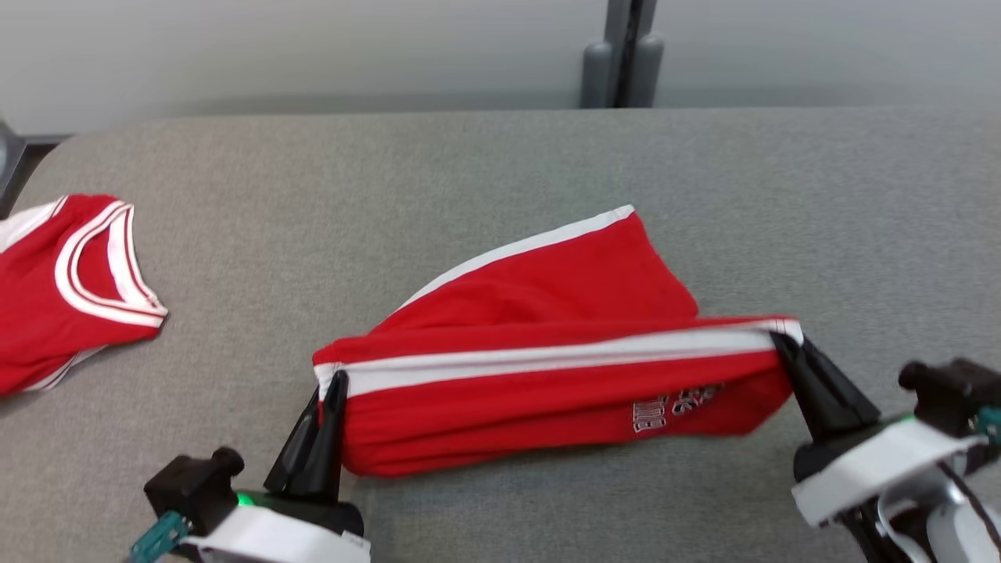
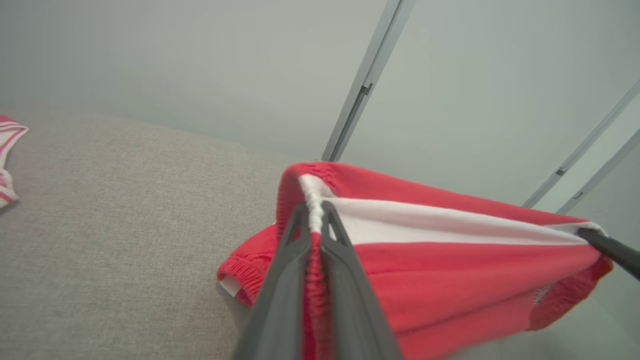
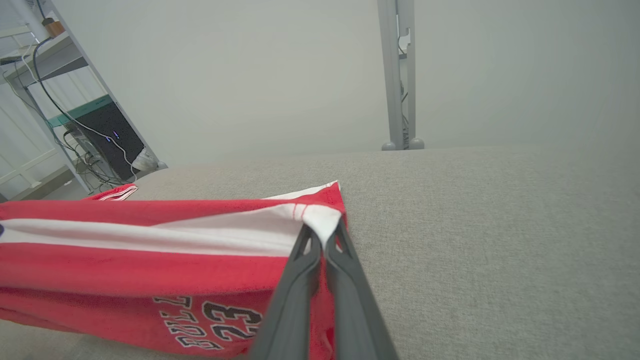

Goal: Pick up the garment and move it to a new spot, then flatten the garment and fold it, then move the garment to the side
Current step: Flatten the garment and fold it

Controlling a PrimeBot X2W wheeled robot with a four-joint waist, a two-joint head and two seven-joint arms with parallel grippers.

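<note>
Stretching taut between both claws, the red shorts (image 1: 547,367) hang partly lifted over the table (image 1: 500,156), long axis running left to right. The left claw (image 1: 335,381) is clamped on the waistband end, and the right claw (image 1: 780,336) on the striped hem corner.
</note>
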